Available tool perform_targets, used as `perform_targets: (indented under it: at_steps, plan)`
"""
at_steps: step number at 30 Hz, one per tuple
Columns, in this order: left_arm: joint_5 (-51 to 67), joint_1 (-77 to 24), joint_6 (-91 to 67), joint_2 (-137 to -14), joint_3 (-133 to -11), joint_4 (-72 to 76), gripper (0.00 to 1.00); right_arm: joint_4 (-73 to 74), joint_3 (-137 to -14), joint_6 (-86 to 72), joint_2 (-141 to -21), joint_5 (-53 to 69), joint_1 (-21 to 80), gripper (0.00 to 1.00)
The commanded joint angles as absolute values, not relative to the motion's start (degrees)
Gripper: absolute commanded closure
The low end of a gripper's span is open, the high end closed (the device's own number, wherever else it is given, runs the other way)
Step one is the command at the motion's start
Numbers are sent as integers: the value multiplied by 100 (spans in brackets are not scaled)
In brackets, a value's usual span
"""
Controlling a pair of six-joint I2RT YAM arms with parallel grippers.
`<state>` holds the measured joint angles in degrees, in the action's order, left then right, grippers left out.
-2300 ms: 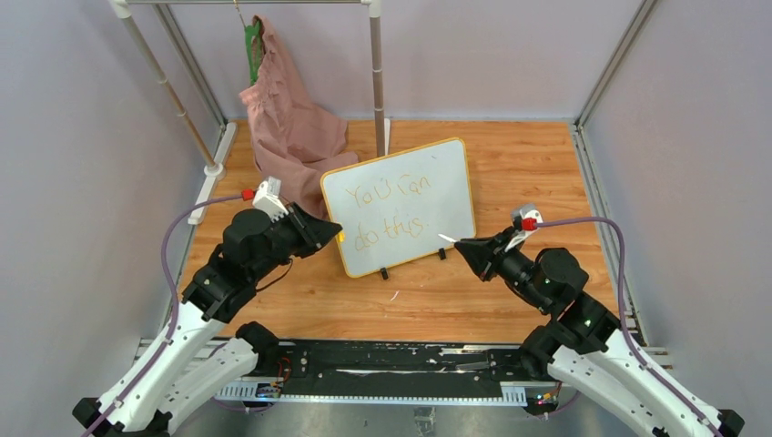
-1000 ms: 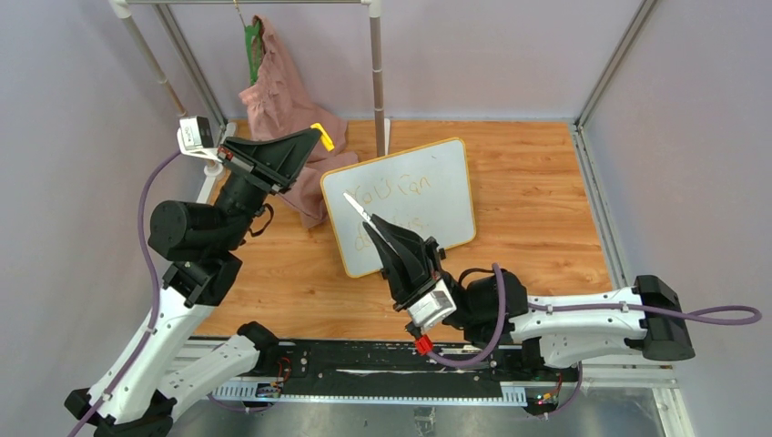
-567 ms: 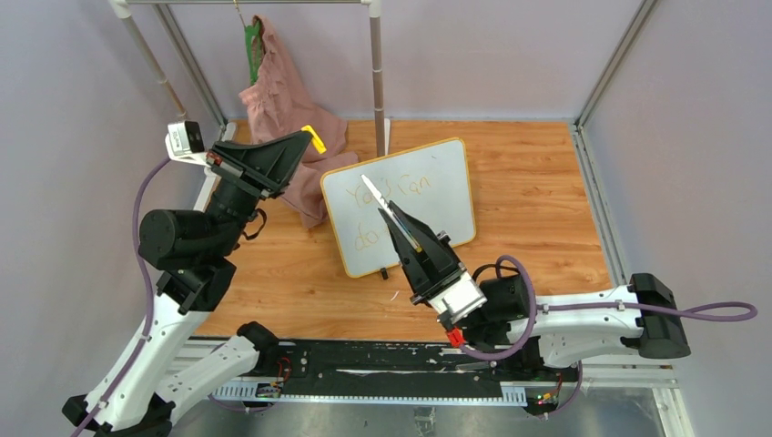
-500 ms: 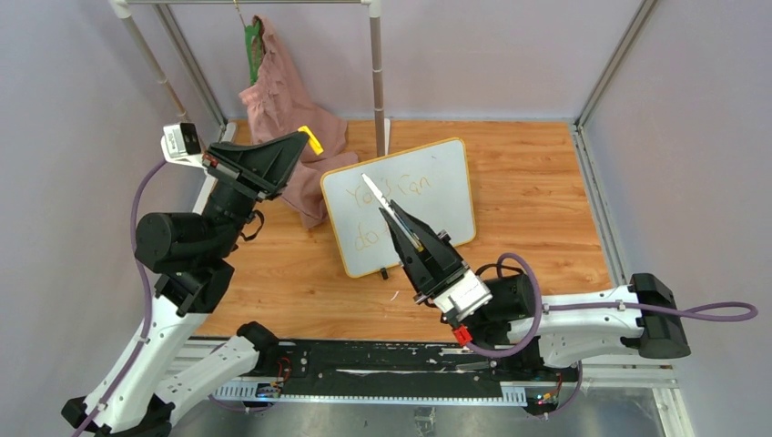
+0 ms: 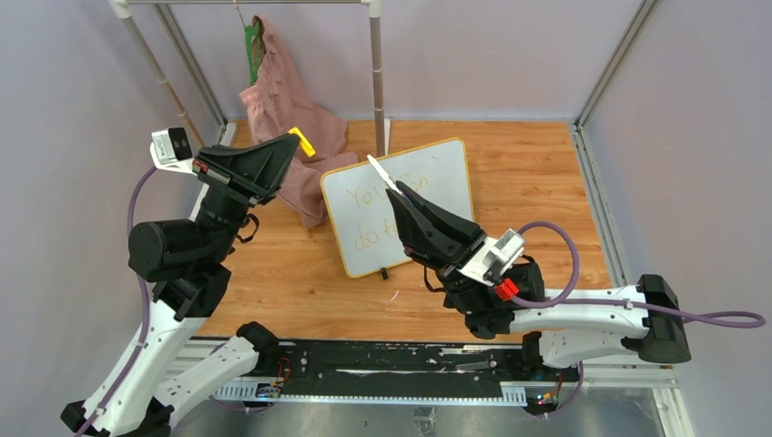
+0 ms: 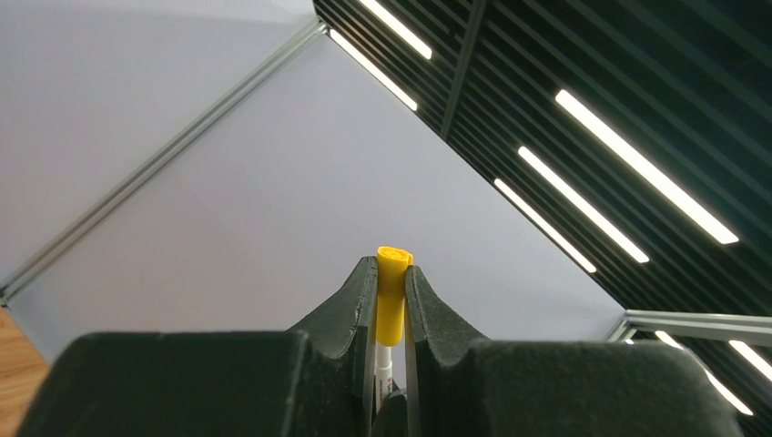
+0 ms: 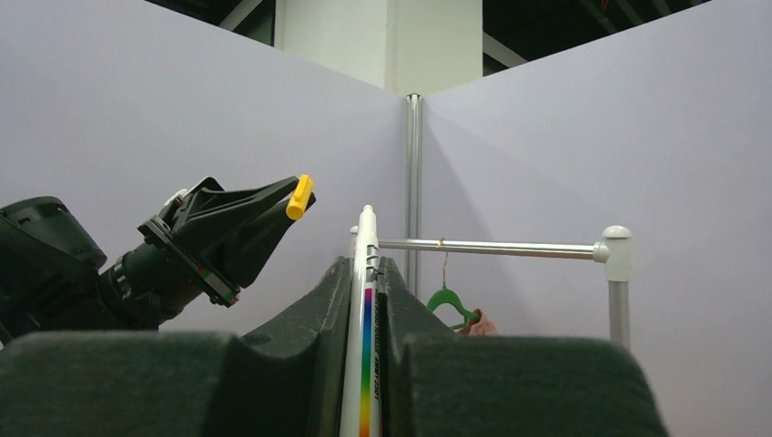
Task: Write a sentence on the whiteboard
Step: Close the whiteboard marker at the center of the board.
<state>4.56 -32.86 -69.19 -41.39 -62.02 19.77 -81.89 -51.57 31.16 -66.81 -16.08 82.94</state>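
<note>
So the whiteboard (image 5: 451, 196) is propped on its little feet in the middle of the table (image 5: 537, 173), tilted back a bit, and the sentence (image 5: 369, 196) is already on it in thin orange-yellow. I can make out "You" up top and "do" below; some of the rest is hidden behind the right arm. Going by that, I'd say the writing part is basically done.

Right in front of the board, the right claw (image 5: 401, 196) is lifted well off the surface and clenched on a marker (image 5: 384, 175), a white barrel with a rainbow stripe down it in the wrist view (image 7: 366, 309). The free end pokes up and back toward the left. I can't tell from here whether that end is the nib.

Off to the left and about as high, the left claw (image 5: 291, 143) is pinched shut on a yellow cap (image 5: 301, 142), which sticks out past the fingertips. You can see it nicely from the right wrist camera too (image 7: 299, 197). Cap and marker are near each other but clearly apart – nothing is touching.

My read: this is the recap step. Next move would be getting the marker's end and the cap's opening onto one line – they look off-axis to me right now – then closing the gap and pushing until it seats. Both grips need to hold firm, or the barrel just slides back through the fingers.

Behind all this there's a pink garment (image 5: 287, 118) hanging off a rack (image 5: 377, 73), not involved.
</note>
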Motion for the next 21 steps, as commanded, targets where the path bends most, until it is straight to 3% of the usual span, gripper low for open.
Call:
perform_targets:
  at_steps: [1,21]
  plan:
    - [444,-3329,-6900,-4084,-6223,2258,100,-8203,-5466,2440,-6687,-1479,8244,100]
    - [431,-3330,-6947,-4105,-6250,2259,100,-7260,-6111,2387,-7203,-1126,8236,100]
